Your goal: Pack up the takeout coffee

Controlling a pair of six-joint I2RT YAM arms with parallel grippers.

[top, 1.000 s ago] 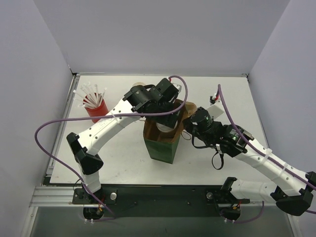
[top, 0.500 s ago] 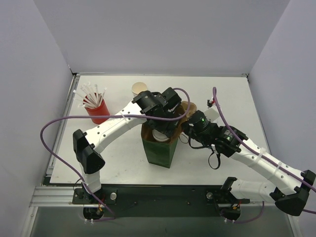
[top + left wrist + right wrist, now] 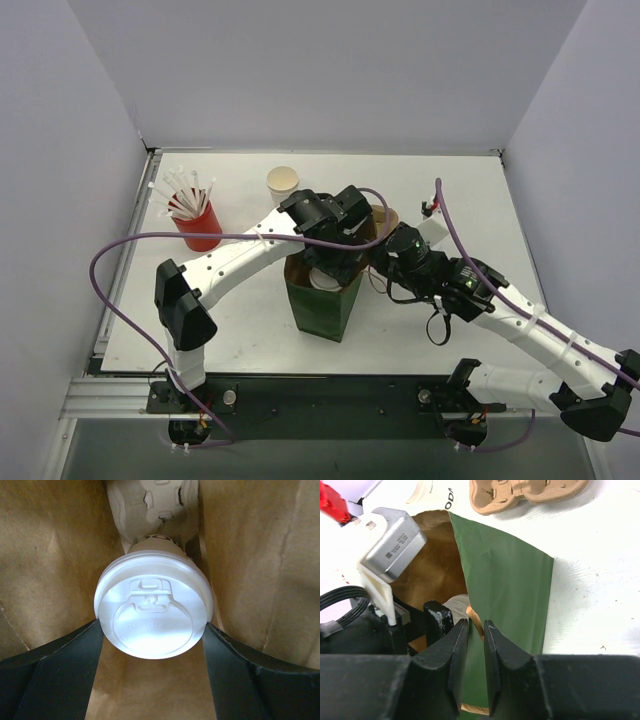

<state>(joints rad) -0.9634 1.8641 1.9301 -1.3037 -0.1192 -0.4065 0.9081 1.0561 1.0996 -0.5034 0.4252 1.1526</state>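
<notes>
Well off to the left of the left end effector (image 3: pixel 152 626), a red cup of straws (image 3: pixel 197 225) stands on the desk (image 3: pixel 450 200). An open cup without a lid (image 3: pixel 283 182) stands just beyond that arm's wrist. Neither belongs to this step.

The left end effector is down inside the paper bag (image 3: pixel 320 305). Its two dark fingers (image 3: pixel 60 675) are spread wide and grasp the takeout coffee (image 3: pixel 151 612), touching the lid rim on each side. The coffee sits squarely between the fingers, with brown paper walls close on both sides. How far its base is from the bag floor cannot be seen.

Judged from this, the step in hand is setting the coffee down. It would go best lowered straight, lid level, and let go only once the base rests flat. The fingers should then spread just enough to clear the rim and rise straight up, so they drag neither the lid nor the paper.

The right end effector (image 3: pixel 476 630) is at the bag's right rim, its jaws nearly together with the paper edge between them. Whether it pinches or has loosened cannot be told. A steady hold there would stop the bag tipping. A pulp tray (image 3: pixel 525 492) lies on the desk beyond it.
</notes>
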